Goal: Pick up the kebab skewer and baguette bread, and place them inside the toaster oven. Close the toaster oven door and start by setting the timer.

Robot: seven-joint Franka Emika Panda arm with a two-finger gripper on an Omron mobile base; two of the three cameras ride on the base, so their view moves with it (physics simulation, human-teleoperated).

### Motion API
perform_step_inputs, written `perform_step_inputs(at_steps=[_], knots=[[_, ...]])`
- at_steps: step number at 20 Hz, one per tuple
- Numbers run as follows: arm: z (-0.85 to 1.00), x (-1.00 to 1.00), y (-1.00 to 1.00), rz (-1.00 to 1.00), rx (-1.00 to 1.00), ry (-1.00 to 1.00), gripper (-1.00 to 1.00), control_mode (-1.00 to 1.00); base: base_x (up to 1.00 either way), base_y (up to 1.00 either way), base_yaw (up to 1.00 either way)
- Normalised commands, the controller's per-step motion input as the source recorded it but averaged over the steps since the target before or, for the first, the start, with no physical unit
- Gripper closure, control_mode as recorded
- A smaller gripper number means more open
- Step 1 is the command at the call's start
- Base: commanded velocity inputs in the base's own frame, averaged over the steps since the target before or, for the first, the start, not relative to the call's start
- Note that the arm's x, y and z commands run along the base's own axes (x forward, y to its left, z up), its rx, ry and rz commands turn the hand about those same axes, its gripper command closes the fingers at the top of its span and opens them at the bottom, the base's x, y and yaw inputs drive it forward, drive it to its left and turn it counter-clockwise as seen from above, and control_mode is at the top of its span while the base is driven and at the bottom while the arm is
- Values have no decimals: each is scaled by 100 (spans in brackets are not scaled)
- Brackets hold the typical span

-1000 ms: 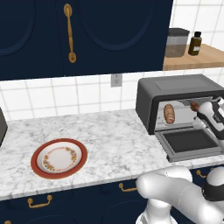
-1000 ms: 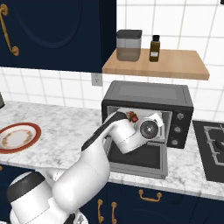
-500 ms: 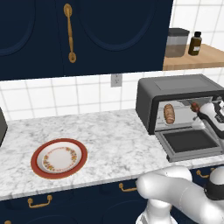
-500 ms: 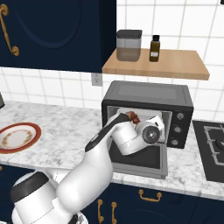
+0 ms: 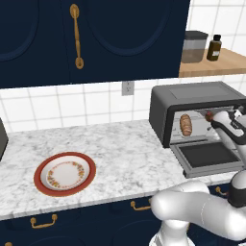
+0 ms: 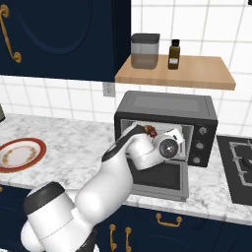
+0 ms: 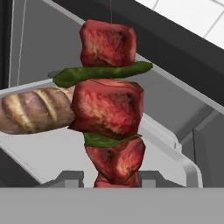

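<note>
The kebab skewer [image 7: 110, 105] hangs in front of the hand camera, its red meat chunks stacked in a line with green pepper slices between them. The end effector [image 7: 114, 176] is clamped on its lower end, the two dark tips pressing either side of the bottom chunk. From the left base view the skewer [image 5: 209, 116] sits at the mouth of the toaster oven [image 5: 194, 98], just at the front opening. From the right base view its red chunks [image 6: 150, 131] peek out above the white wrist, inside the opening.

The baguette bread [image 7: 35, 109] lies behind the skewer on the oven's rack, in the left part of the cavity [image 5: 186, 125]. The toaster oven door [image 5: 209, 158] is dropped flat, its glass panel facing up.

The oven stands on the marble bench [image 5: 115, 158]. Well to the left on the bench rests a red-rimmed plate [image 5: 65, 174]. Above the oven, a wooden shelf [image 6: 197, 73] carries a grey canister [image 6: 144, 50] and a dark bottle [image 6: 173, 54].
</note>
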Motion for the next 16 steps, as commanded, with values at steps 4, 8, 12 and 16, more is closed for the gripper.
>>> perform_step_inputs(at_steps=[4, 8, 12, 16], knots=[[-9, 24, -2, 0, 0, 0, 100, -100, 0, 0, 0], [-1, 19, -2, 0, 0, 0, 100, -100, 0, 0, 0], [-16, 1, -8, 0, 0, 0, 100, -100, 0, 0, 0], [-24, 1, -16, 0, 0, 0, 100, -100, 0, 0, 0]])
